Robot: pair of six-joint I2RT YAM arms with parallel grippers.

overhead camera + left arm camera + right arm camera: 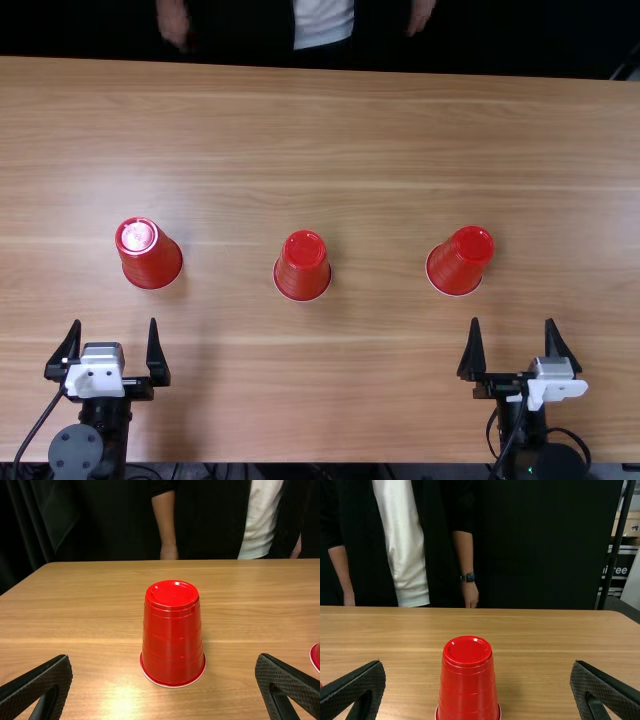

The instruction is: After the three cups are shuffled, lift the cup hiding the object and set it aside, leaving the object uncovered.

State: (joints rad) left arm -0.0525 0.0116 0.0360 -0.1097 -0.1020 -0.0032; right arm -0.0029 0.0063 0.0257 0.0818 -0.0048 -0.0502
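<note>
1. Nothing is lifted yet. All three cups stand mouth down on the table (320, 130), so I judge the whole pick is left.
2. My left gripper (113, 324) is spread and empty, near the left cup (148, 255).
3. The middle cup (302, 266) stands well apart from both.
4. My right gripper (511, 323) is spread and empty, facing the right cup (461, 261).
5. The object is hidden; I cannot tell under which cup.

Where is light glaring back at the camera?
Top view: a white glare spot atop the left cup. Left wrist view: a bright sheen on the table in front of it. Right wrist view: only faint glints atop the right cup.
</note>
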